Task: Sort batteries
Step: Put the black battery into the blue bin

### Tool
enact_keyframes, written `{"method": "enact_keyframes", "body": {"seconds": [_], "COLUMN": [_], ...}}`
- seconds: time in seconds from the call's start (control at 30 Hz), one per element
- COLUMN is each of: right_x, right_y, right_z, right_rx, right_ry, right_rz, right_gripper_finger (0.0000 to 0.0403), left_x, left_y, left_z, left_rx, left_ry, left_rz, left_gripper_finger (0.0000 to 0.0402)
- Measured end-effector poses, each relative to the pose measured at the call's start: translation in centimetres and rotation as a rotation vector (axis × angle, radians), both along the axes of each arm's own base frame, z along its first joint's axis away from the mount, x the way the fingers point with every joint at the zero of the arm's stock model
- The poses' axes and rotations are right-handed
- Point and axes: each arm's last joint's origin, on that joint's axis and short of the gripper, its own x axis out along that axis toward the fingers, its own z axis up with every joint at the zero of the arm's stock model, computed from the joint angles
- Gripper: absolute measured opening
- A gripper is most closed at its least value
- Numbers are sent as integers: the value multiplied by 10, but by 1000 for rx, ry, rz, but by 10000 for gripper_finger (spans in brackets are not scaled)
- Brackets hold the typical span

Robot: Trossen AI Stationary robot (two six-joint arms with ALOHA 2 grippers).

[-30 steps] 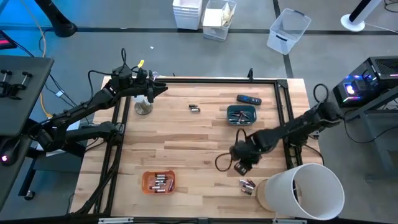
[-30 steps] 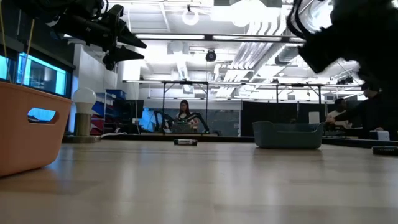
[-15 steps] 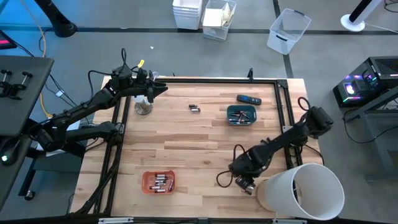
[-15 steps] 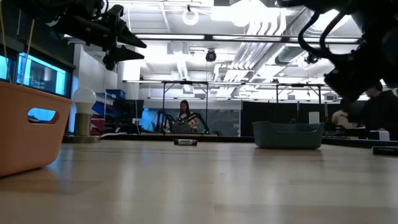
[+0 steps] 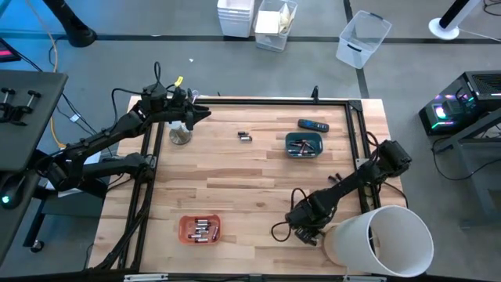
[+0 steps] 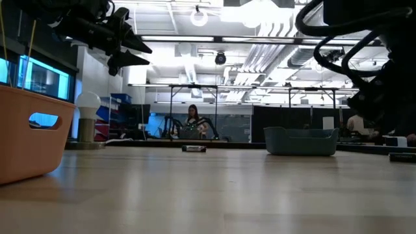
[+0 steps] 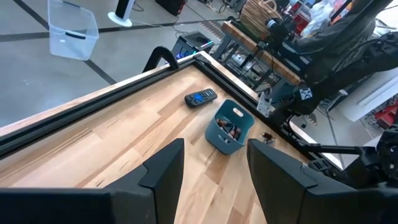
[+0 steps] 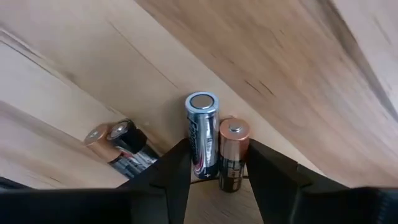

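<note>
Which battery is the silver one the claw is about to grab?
Find the big white bucket at the table's near right corner. The right claw hangs beside it over loose batteries. The silver battery lies between its fingers, shiny blue-grey, touching a copper-topped battery.

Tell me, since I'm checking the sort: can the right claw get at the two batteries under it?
Probably yes: the right claw is open, its fingers either side of the two batteries, nothing between.
</note>
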Motion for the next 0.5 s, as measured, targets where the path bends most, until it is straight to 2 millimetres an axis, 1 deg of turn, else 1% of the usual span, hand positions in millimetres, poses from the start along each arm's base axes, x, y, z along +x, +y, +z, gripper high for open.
{"method": "enact_keyframes", "body": {"seconds": [0.07, 0.17, 0.3, 0.4, 0.43, 0.5], "right_x": [-1, -1, -1, 0, 0, 0], "right_y": [0, -1, -1, -2, -2, -4], "right_z": [-3, -4, -3, 2, 4, 8], "right_rx": [-12, -21, -14, -1, 3, -8], "right_ry": [15, 24, 23, -9, -19, -48], "right_rz": [2, 4, 4, 2, 1, 6], "right_gripper_finger": [134, 104, 101, 102, 110, 146], "left_x": [0, 0, 0, 0, 0, 0], "left_y": [0, 0, 0, 0, 0, 0], "left_z": [0, 0, 0, 0, 0, 0], "left_rx": [6, 8, 9, 9, 9, 9], "left_ry": [2, 2, 3, 3, 3, 3], "left_rz": [1, 1, 0, 1, 1, 1], "left_gripper_finger": [170, 170, 170, 170, 170, 170]}}
